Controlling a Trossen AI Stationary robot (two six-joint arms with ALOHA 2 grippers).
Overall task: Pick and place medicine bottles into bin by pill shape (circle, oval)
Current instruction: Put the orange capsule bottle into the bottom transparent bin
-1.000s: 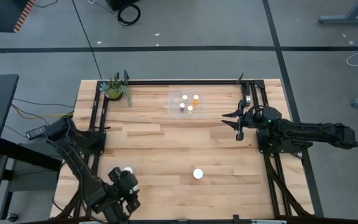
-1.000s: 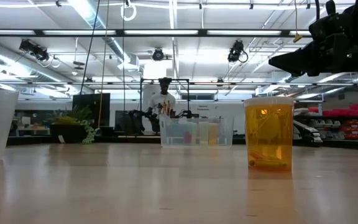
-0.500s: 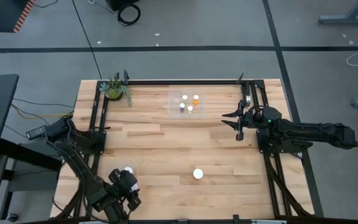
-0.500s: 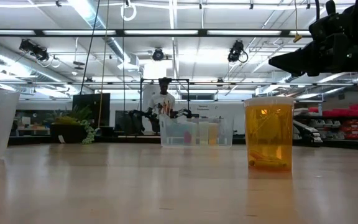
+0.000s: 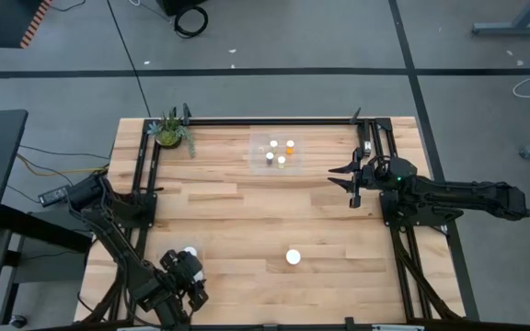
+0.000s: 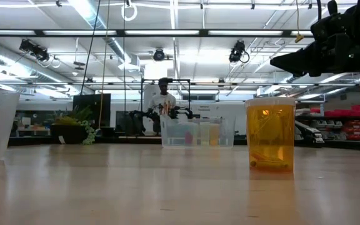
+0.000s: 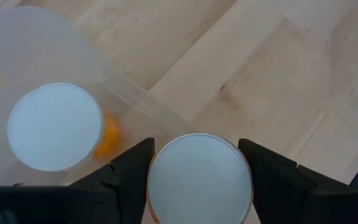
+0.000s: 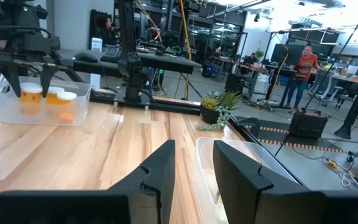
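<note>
My left gripper (image 7: 196, 149) is at the table's near left corner (image 5: 180, 268), shut on a white-capped orange medicine bottle (image 7: 199, 180) at the wall of a clear bin (image 7: 129, 93). The right wrist view shows this from afar (image 8: 30, 94). Another bottle (image 7: 55, 126) stands in that bin. One bottle (image 5: 293, 256) stands alone on its base on the table near the front (image 6: 270, 134). Several bottles stand in a second clear bin (image 5: 275, 153) at the far middle. My right gripper (image 5: 341, 180) hovers open and empty at the right. My left gripper pinches the bottle between its two fingers at opposite sides of the round white cap (image 7: 161, 182). The fingers come from above, pointing down. The bottle stands upright between them. Whether its base rests on anything is hidden under the cap.
A small green potted plant (image 5: 170, 131) stands at the far left corner. Black frame rails (image 5: 145, 175) run along the table's left, far and right edges. Bare wood lies across the middle. A person (image 6: 163, 100) stands in the room beyond.
My left gripper has edged slightly toward the table's left with the bottle still between its fingers. In the low view, the near-left bin's edge has shifted a little. My right arm has kept still.
</note>
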